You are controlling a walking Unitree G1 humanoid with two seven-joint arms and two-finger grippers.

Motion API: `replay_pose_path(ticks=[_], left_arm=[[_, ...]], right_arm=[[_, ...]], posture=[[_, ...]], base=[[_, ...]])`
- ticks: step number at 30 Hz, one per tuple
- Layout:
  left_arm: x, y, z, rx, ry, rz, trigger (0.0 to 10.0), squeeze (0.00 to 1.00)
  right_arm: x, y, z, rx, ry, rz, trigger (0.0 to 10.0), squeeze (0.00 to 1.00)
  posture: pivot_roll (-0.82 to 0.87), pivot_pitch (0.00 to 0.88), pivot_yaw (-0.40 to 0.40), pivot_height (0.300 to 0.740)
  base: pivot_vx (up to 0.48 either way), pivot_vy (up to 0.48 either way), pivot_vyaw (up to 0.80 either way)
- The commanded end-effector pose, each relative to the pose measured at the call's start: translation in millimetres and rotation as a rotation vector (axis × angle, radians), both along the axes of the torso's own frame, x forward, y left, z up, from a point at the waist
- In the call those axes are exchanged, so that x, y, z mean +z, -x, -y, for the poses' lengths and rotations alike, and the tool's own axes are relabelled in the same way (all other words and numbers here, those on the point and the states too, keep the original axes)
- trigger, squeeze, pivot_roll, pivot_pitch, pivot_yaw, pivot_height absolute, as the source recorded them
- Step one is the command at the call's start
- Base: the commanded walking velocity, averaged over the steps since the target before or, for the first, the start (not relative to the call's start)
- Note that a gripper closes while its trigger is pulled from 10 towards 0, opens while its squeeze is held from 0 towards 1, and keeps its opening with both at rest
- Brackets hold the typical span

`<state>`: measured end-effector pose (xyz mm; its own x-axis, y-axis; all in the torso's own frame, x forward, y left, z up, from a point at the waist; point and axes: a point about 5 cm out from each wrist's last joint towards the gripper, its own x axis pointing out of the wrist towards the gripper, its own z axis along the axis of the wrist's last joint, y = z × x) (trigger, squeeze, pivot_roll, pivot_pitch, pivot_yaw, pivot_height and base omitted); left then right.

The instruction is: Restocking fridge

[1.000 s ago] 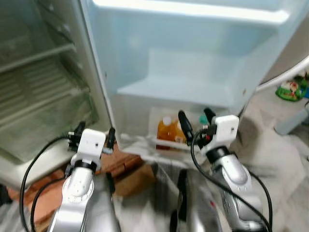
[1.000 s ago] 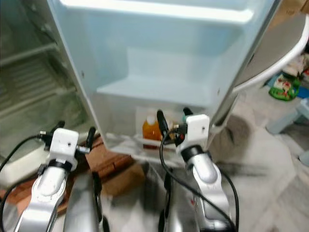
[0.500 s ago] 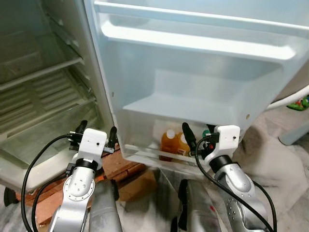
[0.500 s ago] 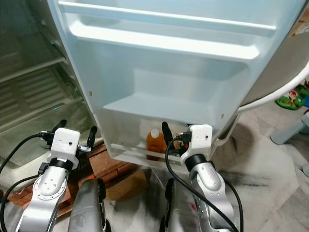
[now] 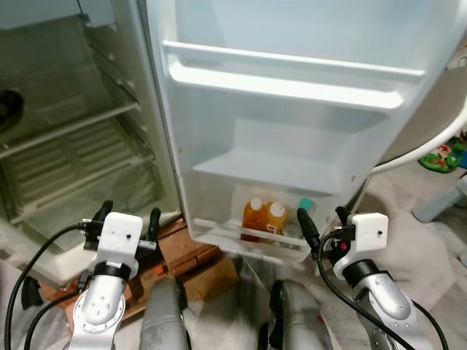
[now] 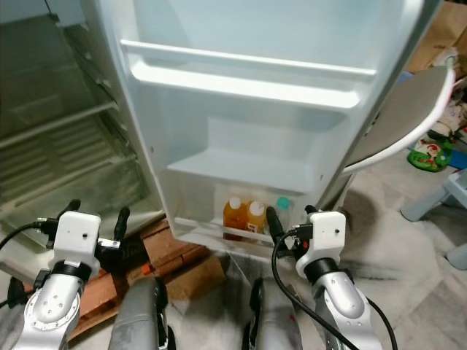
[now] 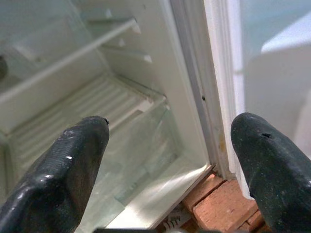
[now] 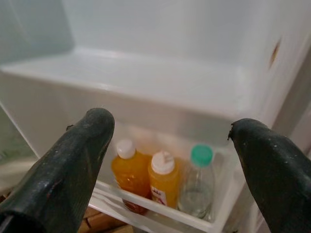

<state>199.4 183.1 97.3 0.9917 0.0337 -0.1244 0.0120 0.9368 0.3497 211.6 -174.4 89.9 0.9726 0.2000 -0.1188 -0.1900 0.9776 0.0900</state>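
Observation:
The fridge door (image 5: 292, 87) stands open. Its bottom door shelf (image 5: 219, 232) holds two orange juice bottles (image 5: 253, 217) (image 8: 163, 177) side by side and a clear bottle with a teal cap (image 8: 199, 179). My right gripper (image 5: 320, 213) is open and empty, just in front of that shelf and to the right of the bottles, touching nothing. My left gripper (image 5: 130, 210) is open and empty too, low before the fridge body, near the door's hinge edge (image 7: 214, 97).
The fridge interior (image 5: 73, 146) has a ribbed plastic shelf and a glass shelf. Bricks (image 5: 182, 244) prop up the fridge, with a cardboard box (image 5: 211, 273) beside them. At the right are a white curved edge (image 5: 423, 142), a green toy (image 5: 441, 154) and a pale blue stool (image 5: 445, 204).
The whole picture has shifted: the camera has pulled back and now shows more of the door. The right gripper sits a little farther from the bottles. Both grippers stay open.

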Motion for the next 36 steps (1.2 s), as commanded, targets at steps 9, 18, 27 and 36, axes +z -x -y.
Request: replay_pose_path(ticks=[9,18,27,36], left_arm=[[9,-8.1,3.4,-0.023,0.001,0.023,10.0,0.0],[7,-15.7,4.0,-0.028,0.002,0.029,10.0,0.0],[15,-31.0,5.2,-0.035,-0.002,0.074,10.0,0.0],[22,-43.7,10.8,-0.077,0.002,0.118,10.0,0.0]], right_arm=[[7,-13.7,-3.3,0.014,-0.01,0.046,10.0,0.0],[6,-24.8,-5.9,0.014,-0.014,0.061,10.0,0.0],[11,-41.4,-18.1,0.032,-0.025,0.104,10.0,0.0],[24,-68.0,-31.7,0.104,-0.05,0.16,10.0,0.0]], posture=[[0.14,0.0,-0.036,0.74],[0.15,0.0,-0.04,0.74],[0.16,0.0,-0.034,0.74],[0.18,0.0,-0.054,0.74]], base=[[-0.252,0.0,0.0],[0.0,0.0,0.0],[0.0,0.0,0.0],[0.0,-0.263,0.0]])
